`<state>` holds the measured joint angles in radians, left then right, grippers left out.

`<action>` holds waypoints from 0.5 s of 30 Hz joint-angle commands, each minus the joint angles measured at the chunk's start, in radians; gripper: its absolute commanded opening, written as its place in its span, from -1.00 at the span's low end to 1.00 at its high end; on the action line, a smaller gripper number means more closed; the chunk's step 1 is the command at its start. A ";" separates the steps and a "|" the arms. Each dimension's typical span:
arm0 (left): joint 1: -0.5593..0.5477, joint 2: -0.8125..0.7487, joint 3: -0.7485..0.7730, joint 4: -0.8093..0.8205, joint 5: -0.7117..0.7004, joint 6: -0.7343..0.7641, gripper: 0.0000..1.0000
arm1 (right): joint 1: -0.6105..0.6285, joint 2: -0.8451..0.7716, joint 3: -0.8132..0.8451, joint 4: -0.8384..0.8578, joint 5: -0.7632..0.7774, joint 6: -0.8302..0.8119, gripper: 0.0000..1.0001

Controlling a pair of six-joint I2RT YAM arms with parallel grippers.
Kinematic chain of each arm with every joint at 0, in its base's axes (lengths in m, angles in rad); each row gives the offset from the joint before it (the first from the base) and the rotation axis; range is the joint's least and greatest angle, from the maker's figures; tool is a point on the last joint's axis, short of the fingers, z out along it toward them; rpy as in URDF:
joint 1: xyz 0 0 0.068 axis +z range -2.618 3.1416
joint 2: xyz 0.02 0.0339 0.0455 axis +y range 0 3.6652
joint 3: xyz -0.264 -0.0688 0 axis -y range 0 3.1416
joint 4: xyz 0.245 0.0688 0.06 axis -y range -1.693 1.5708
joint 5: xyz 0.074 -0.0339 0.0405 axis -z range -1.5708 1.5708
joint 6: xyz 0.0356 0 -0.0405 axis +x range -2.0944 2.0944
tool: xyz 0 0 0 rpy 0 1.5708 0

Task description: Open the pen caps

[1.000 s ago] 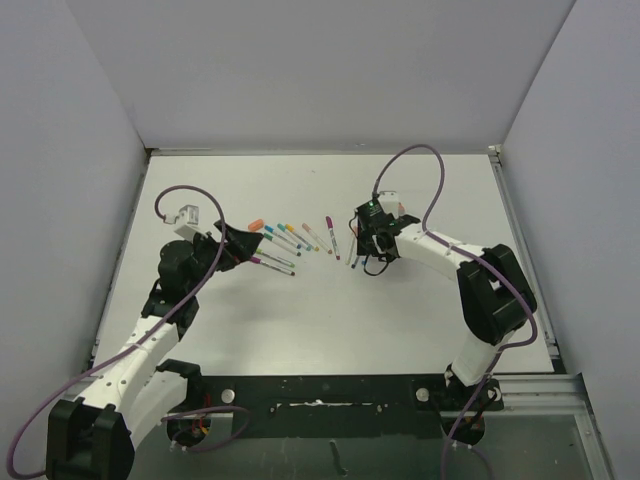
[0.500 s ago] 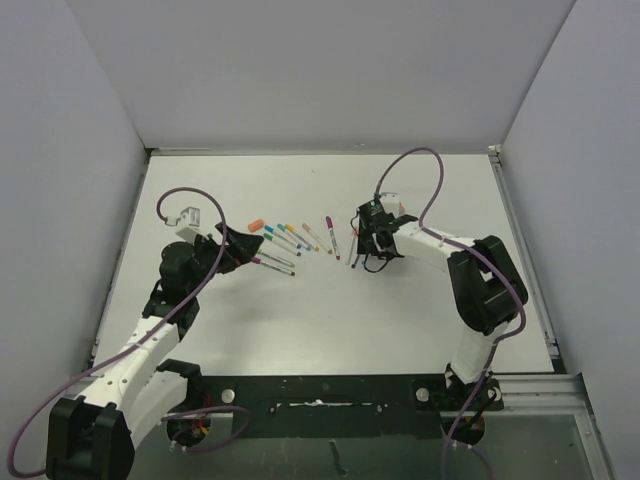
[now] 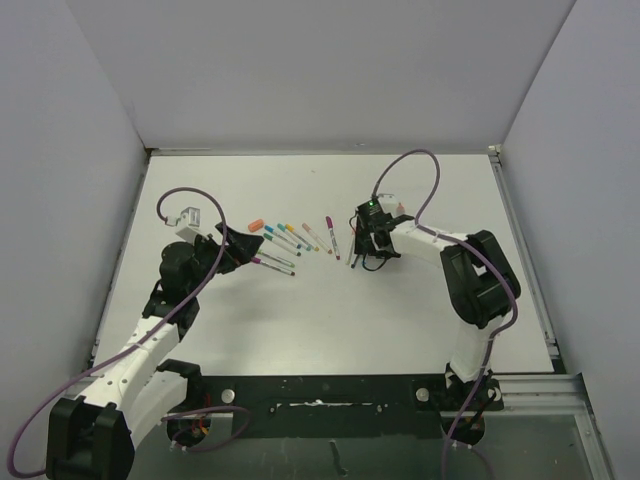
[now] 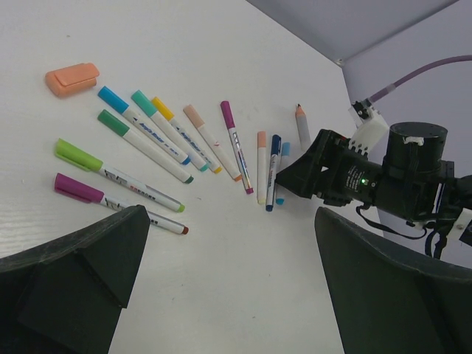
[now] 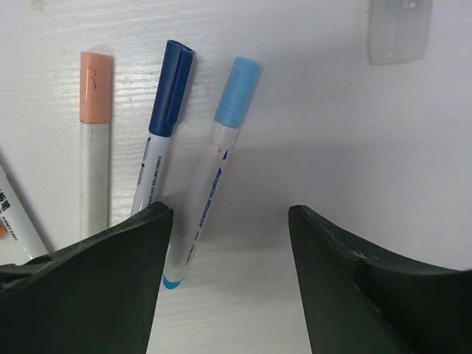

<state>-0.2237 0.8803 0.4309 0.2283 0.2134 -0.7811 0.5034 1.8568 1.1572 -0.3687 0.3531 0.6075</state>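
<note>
Several marker pens lie fanned on the white table [image 3: 320, 310], each wearing its pen cap. In the right wrist view a peach cap [image 5: 96, 77], a navy cap [image 5: 171, 88] and a light blue cap [image 5: 237, 92] point away from me. My right gripper [image 5: 230, 280] is open and low over the light blue pen's barrel [image 5: 199, 214], whose tail end lies just inside the left finger. My left gripper [image 4: 232, 295] is wide open above bare table, short of the lime cap [image 4: 77, 155] and magenta cap [image 4: 77, 187]. A fat orange cap [image 4: 71, 78] lies alone at the far left.
A pale translucent stick [image 5: 398, 29] lies beyond the light blue cap. Grey walls [image 3: 90, 150] close in the table on three sides. The right arm's purple cable [image 3: 420, 170] loops above the gripper.
My right gripper's fingers have drawn slightly closer together and the right arm has shifted a little left. The left arm and the pens have not moved.
</note>
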 commanded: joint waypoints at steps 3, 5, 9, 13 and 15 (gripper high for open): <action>0.000 -0.015 0.014 0.027 0.000 0.015 0.95 | -0.005 0.000 0.030 0.029 -0.008 0.008 0.28; 0.000 -0.015 0.013 0.028 0.001 0.014 0.95 | -0.007 -0.001 0.024 0.030 -0.011 0.008 0.25; 0.000 -0.017 0.012 0.028 0.003 0.014 0.95 | -0.014 -0.008 0.001 0.035 -0.020 0.008 0.18; 0.000 -0.018 0.011 0.030 0.004 0.014 0.95 | -0.030 -0.011 -0.023 0.045 -0.046 0.005 0.07; 0.000 -0.019 0.011 0.031 0.005 0.014 0.95 | -0.040 -0.011 -0.031 0.045 -0.056 0.002 0.01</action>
<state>-0.2237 0.8803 0.4309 0.2276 0.2138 -0.7807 0.4870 1.8626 1.1465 -0.3496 0.3157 0.6083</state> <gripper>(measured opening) 0.976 0.530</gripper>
